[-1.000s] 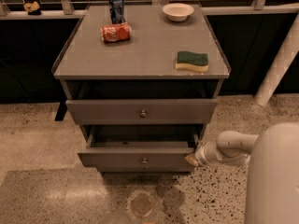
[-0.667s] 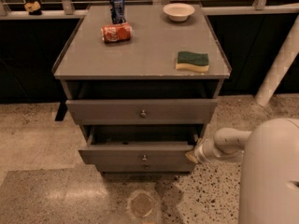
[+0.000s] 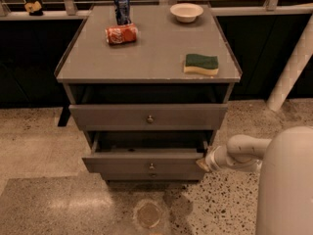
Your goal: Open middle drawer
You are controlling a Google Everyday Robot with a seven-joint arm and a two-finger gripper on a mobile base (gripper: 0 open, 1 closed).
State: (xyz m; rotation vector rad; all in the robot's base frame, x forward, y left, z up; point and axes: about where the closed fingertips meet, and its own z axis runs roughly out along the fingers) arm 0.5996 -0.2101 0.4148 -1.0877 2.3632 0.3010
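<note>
Since a second ago the middle drawer (image 3: pixel 122 162) is sitting at about the same reach out of the cabinet (image 3: pixel 146 58), and the arm (image 3: pixel 239 148) is holding nearly the same pose, with the robot's pale body (image 3: pixel 286 185) shifting only slightly. Going from the cabinet's left side across, the drawer is standing pulled forward from the cabinet's front, below the taller top drawer (image 3: pixel 112 116). Its dark inside is showing behind its grey front, and its small knob (image 3: pixel 150 166) is sitting untouched at the centre. At the cabinet's lower right corner, the gripper (image 3: pixel 202 164) is resting against or just beside the right end of the drawer front; whether it is wide or closed cannot be told. The pull seems to be nearing its end, as the drawer is already standing well out. The next move is probably calling for a short straight draw away from the cabinet, or a clean release without nudging the drawer back in.
</note>
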